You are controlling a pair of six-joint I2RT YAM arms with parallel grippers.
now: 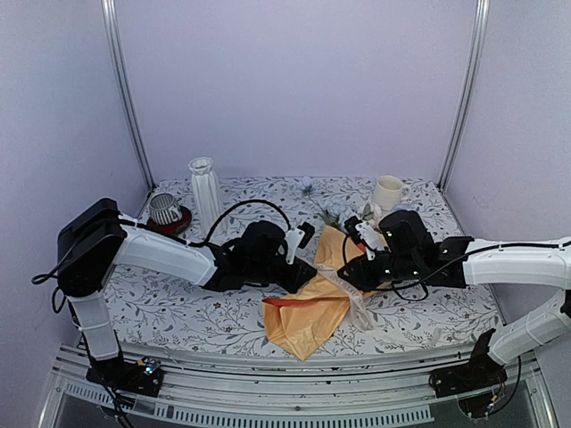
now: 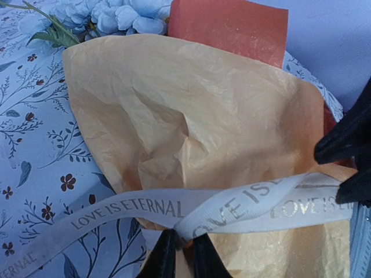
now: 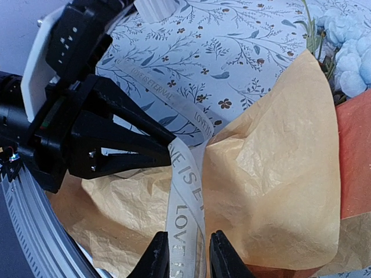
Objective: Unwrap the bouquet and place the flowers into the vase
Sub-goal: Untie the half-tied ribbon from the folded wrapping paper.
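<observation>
Centrally in the top view the bouquet (image 1: 308,308) lies on the table (image 1: 178,303), its paper (image 2: 191,116) light, crinkly, probably easy to tear. The left gripper (image 2: 182,250) has its jaws pinched on the limp, likely slippery ribbon (image 2: 127,211), the sensible hold; the right gripper's jaws are still open around the ribbon.

This looks like a robotics lab test booth: plain lavender wall panels (image 1: 294,80) framed by bare metal posts (image 1: 125,89) close in a single table. Two robot arms (image 1: 165,254) are bolted to an aluminium rail (image 1: 294,385) at its near edge. Loose black cables (image 1: 250,203) loop over them, and a floral tablecloth (image 1: 161,308) covers the top.
</observation>
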